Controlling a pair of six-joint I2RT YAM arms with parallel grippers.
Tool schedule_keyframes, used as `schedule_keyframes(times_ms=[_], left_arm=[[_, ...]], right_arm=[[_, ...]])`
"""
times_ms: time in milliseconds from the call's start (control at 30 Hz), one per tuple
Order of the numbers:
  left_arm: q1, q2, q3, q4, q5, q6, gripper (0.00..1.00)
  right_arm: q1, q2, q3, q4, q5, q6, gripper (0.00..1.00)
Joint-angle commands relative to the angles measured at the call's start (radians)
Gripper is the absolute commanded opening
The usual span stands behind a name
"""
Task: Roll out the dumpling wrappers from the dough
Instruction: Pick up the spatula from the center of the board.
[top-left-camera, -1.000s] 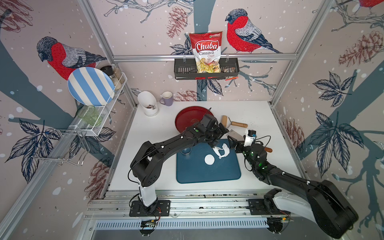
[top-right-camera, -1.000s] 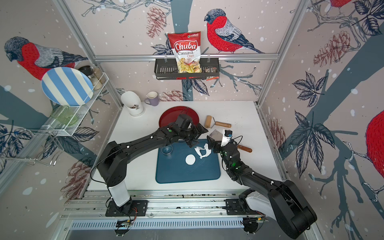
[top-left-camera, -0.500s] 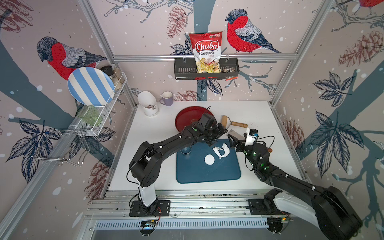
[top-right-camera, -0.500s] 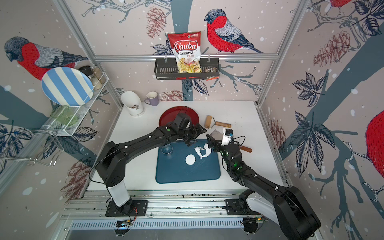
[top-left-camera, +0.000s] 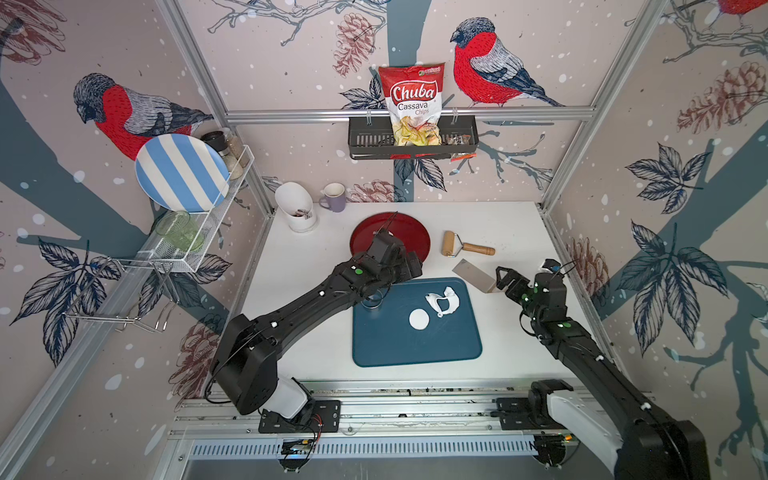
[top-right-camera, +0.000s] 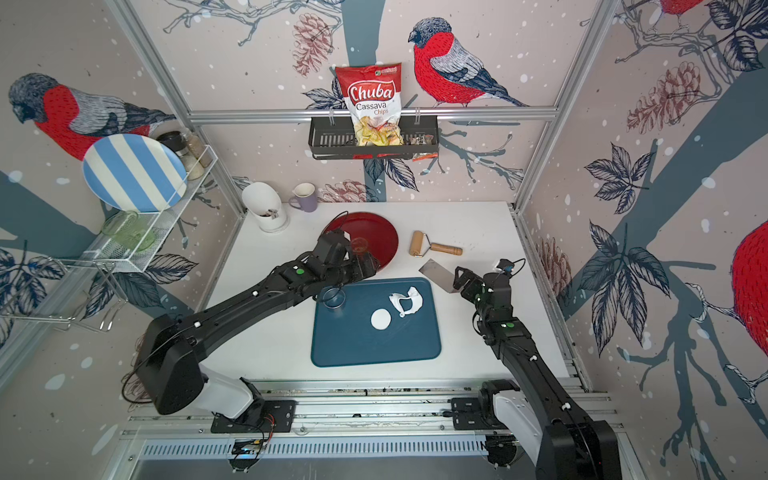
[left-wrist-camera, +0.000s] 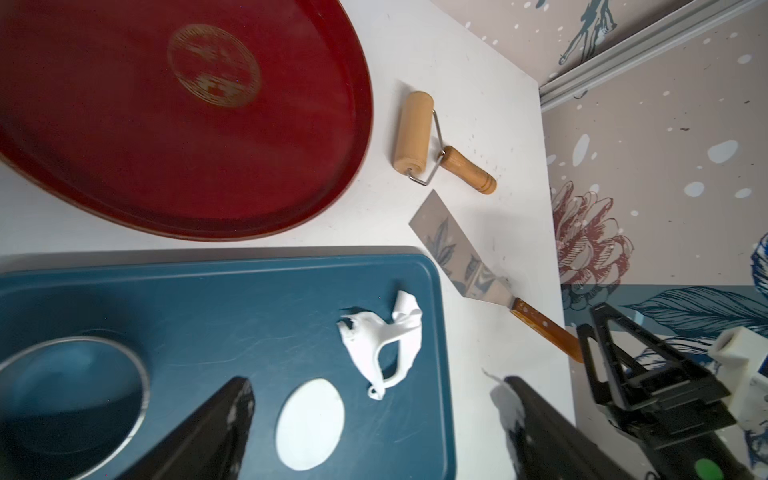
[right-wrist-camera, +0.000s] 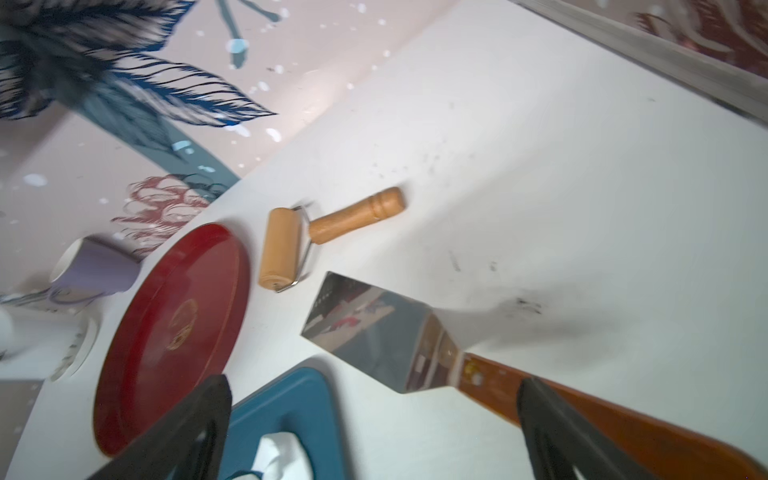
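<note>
The thin, round white dumpling wrapper (top-left-camera: 419, 319) may wrinkle or tear if the metal spatula with a wooden handle (top-left-camera: 473, 275) digs under it carelessly. It could also snag the ragged, crumpled white dough scrap (top-left-camera: 444, 300) just beside it on the dark blue plastic tray (top-left-camera: 395, 353). The left pincer (left-wrist-camera: 374, 386) and right pincer (right-wrist-camera: 374, 386) are both spread and empty.

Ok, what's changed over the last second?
The right gripper slid outward from the blue tray and now hangs open by the handle of the spatula. The left gripper drew back to its left, open, empty. Nothing was grabbed or released. The dough, wrapper, ring cutter and roller lie unmoved.
</note>
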Motion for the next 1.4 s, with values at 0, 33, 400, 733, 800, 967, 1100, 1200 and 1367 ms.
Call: schedule_keyframes(times_ms=[0, 33, 400, 733, 800, 967, 1100, 1200, 1367], left_arm=[[0.008, -0.059, -0.048, 0.004, -0.061, 0.088, 0.95], [0.008, -0.077, -0.065, 0.009, -0.067, 0.099, 0.95], [0.008, -0.306, -0.275, 0.114, -0.131, 0.152, 0.95], [0.009, -0.413, -0.344, 0.106, -0.138, 0.227, 0.95], [0.009, -0.426, -0.363, 0.116, -0.138, 0.232, 0.95], [0.008, -0.439, -0.395, 0.136, -0.14, 0.234, 0.96], [0.008, -0.422, -0.391, 0.134, -0.127, 0.23, 0.96], [0.009, -0.411, -0.393, 0.141, -0.119, 0.223, 0.95], [0.008, -0.381, -0.391, 0.16, -0.118, 0.219, 0.96]], right_arm=[[-0.113, -0.02, 0.008, -0.145, -0.144, 0.067, 1.0], [-0.142, -0.026, 0.008, -0.155, -0.18, 0.069, 1.0], [-0.184, -0.118, 0.063, -0.278, -0.2, 0.03, 1.0], [-0.186, -0.182, 0.056, -0.444, -0.285, 0.067, 1.0], [-0.175, -0.192, 0.04, -0.428, -0.292, 0.09, 1.0], [-0.193, -0.162, -0.006, -0.373, -0.33, 0.138, 1.0], [-0.223, -0.101, -0.04, -0.311, -0.356, 0.127, 1.0], [-0.273, -0.05, -0.056, -0.25, -0.38, 0.11, 1.0], [-0.355, 0.047, -0.053, -0.151, -0.424, 0.059, 0.96]])
